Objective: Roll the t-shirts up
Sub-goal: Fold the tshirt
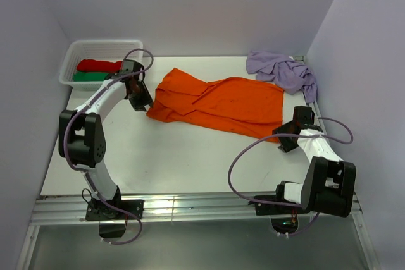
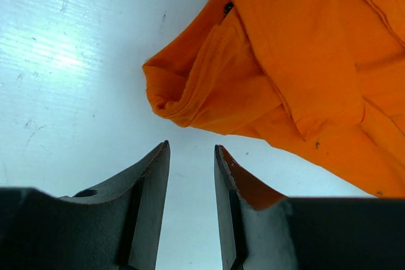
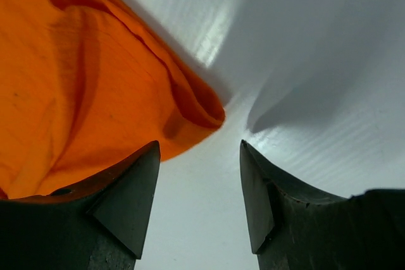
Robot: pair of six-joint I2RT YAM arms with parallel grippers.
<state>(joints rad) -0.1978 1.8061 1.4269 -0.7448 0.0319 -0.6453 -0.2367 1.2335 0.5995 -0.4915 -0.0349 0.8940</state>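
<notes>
The orange t-shirt (image 1: 218, 102) lies spread and loosely folded across the middle of the table. The lilac t-shirt (image 1: 281, 71) sits crumpled at the back right corner. My left gripper (image 1: 143, 105) hovers just off the orange shirt's left corner. In the left wrist view that gripper (image 2: 192, 151) is open with a narrow gap, only bare table between the fingers, and the orange cloth (image 2: 285, 61) lies just ahead. My right gripper (image 1: 284, 136) is at the shirt's near right corner. In its wrist view it (image 3: 199, 150) stands open and empty, with the orange hem (image 3: 82, 80) beside its left finger.
A white basket (image 1: 69, 67) at the back left holds a red roll (image 1: 98, 65) and a green roll (image 1: 92, 76). Grey walls close in on the left, back and right. A metal rail (image 1: 190, 210) runs along the near edge.
</notes>
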